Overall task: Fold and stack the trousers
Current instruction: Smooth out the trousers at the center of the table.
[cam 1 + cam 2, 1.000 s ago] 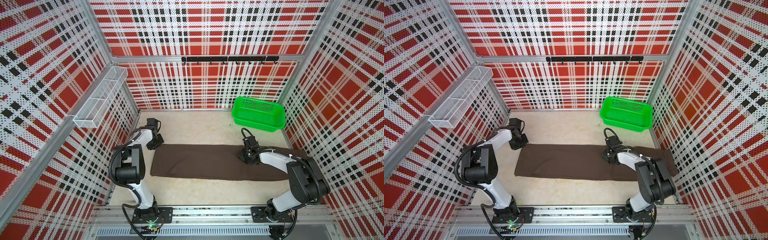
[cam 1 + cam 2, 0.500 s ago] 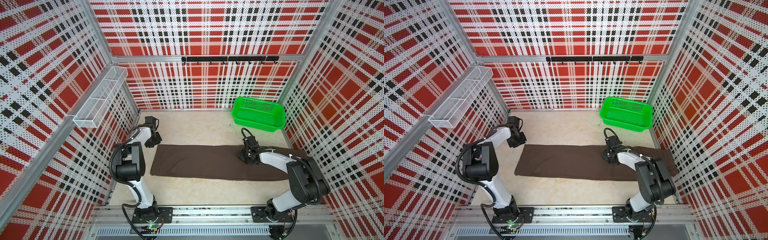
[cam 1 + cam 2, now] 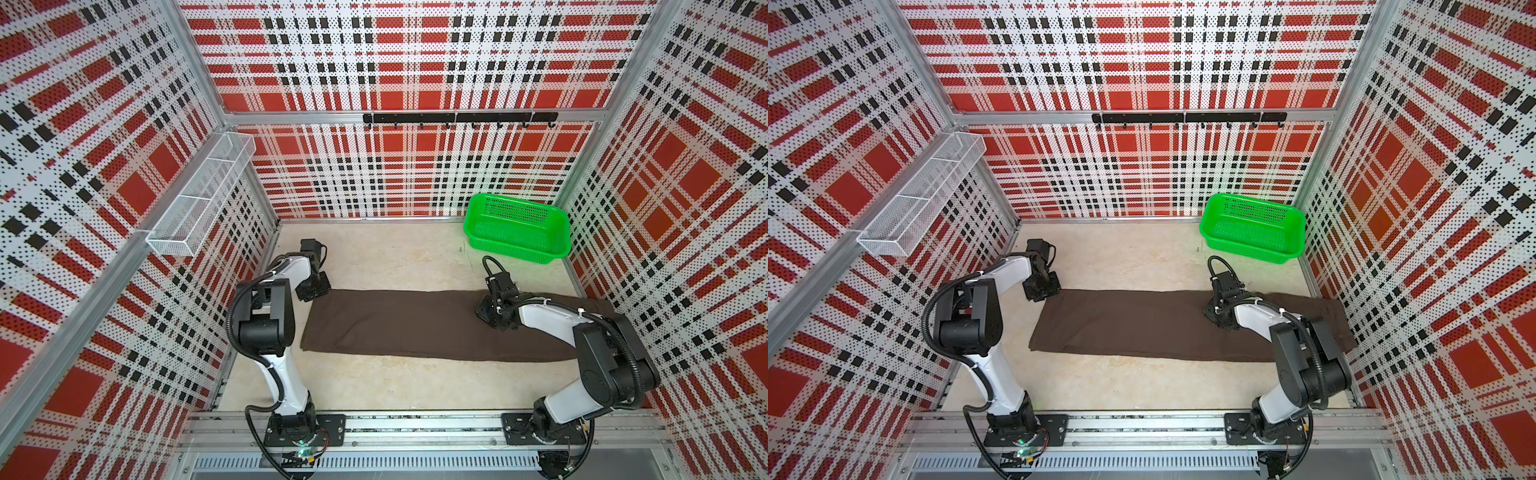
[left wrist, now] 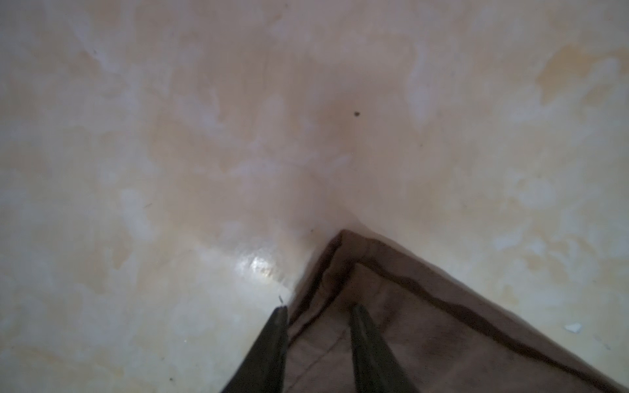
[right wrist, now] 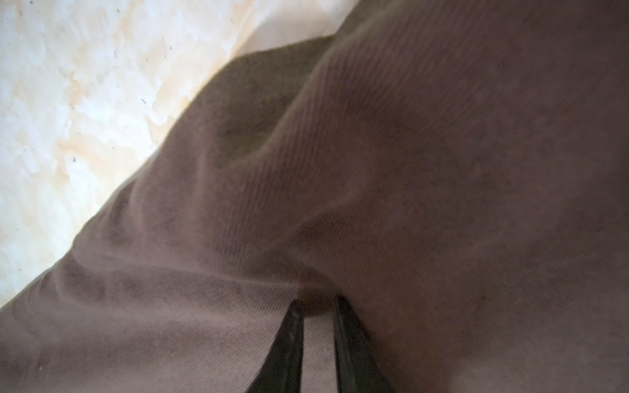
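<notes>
While right claw [image 5: 317,304] pinches trousers [image 3: 415,324], left claw [image 4: 318,307] straddles their corner, parted.

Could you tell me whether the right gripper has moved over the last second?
No. The right gripper stays on the trousers, keeping the same gap to the green basket.

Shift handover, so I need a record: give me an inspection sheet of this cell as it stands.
Surface: beige floor, a few specks.
Job's things: trousers lie flat in one long strip across the floor, not yet folded short.
Clutter: green basket in the far right corner.
Grippers: left gripper open, astride the strip's far left corner; right gripper shut on a raised pinch of cloth.
Cables: black conduit loops along each arm.
Surroundings: plaid walls, wire shelf, hook rail.
</notes>
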Controlling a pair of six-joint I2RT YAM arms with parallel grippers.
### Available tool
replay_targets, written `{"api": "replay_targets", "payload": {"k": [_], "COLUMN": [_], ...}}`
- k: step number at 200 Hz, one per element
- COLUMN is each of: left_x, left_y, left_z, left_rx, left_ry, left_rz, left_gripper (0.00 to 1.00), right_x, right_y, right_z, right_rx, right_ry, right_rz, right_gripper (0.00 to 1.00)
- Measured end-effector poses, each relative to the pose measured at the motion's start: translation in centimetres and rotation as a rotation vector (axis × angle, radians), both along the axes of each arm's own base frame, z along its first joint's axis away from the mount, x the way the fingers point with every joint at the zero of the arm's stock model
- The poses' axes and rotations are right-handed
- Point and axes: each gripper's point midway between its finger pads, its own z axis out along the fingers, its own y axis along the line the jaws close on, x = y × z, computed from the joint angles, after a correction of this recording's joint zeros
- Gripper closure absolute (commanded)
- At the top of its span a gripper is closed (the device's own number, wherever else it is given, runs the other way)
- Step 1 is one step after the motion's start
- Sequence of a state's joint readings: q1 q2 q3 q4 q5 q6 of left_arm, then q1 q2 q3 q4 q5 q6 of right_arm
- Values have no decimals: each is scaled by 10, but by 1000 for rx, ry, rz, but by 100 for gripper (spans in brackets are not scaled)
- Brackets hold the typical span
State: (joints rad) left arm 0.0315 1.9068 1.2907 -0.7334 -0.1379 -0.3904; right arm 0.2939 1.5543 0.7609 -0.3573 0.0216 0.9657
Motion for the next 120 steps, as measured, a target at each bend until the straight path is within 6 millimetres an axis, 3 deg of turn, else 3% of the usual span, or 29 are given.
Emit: {"api": "replay_targets", "payload": {"k": [37, 60, 91, 120], "left_x": [0, 0, 0, -1], "left_y": [-4, -3, 0, 1], "left_z": [0, 0, 0, -4], "left_rx": [-1, 4, 12, 14], "left_ry": [2, 2, 4, 14], "left_rz": [-15, -14, -9, -9], "left_gripper": [83, 83, 70, 78], "right_x": [0, 0, 1, 1], "right_y": [0, 0, 0, 0], "right_z": [0, 0, 0, 0], "right_rx": [0, 0, 1, 1], "right_ry": [-1, -2, -3, -3], "right_rz": [0, 0, 0, 0], "right_gripper": [79, 79, 79, 79]}}
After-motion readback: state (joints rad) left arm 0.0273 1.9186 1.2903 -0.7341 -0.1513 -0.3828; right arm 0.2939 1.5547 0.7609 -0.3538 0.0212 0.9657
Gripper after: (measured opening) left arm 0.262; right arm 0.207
